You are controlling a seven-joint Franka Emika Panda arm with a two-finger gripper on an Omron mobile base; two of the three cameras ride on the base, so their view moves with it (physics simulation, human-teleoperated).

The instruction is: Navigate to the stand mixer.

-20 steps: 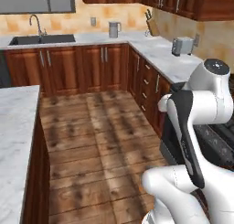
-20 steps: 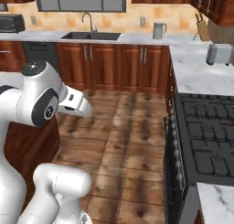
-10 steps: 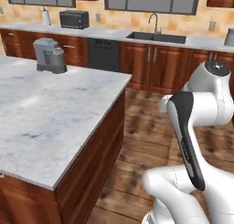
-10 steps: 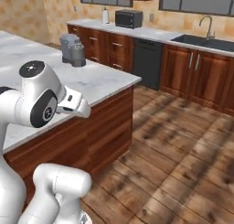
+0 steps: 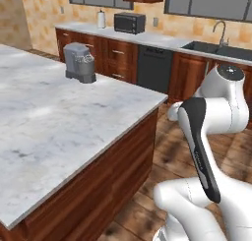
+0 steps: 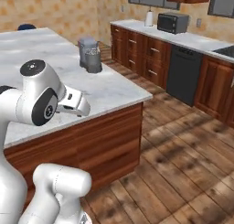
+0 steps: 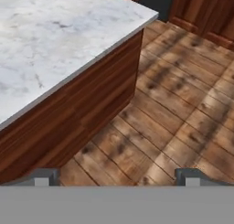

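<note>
Simulated kitchen, base mid-approach. The mixer [image 5: 79, 63] stands on the marble island [image 5: 59, 132], near the island's far edge, facing the back counter [image 5: 147, 38]; in the right base view the mixer [image 6: 90, 55] sits beyond the arm's shoulder, well apart from the robot. The island corner [image 6: 145, 98] juts toward the open wood floor [image 6: 183, 154]. The gripper [image 7: 117, 177] is carried empty over the floor just beside the island's side panel [image 7: 77, 122], its fingertips [image 7: 45, 176] spread wide with nothing between them.

Risks, as judged from this position:

1. Collision of the base with the island. The side panel lies close below the hand, and the body stands near the island's near edge; a heading held straight toward the mixer would drive the base into the cabinetry.
2. Clipping of the corner. A turn cut tightly around the island would bring the folded arm [image 5: 202, 151] against the overhanging marble.
3. A poor stopping place. The mixer stands toward the far side, so a halt at the near edge would probably leave it out of useful reach; the aisle between island and back counter, by the dishwasher [image 5: 155, 68], looks the likelier approach, though narrower.
4. Wrong target. The microwave [image 5: 129, 22] on the back counter is another boxy appliance in the same line of sight, and could be mistaken at this range.
</note>
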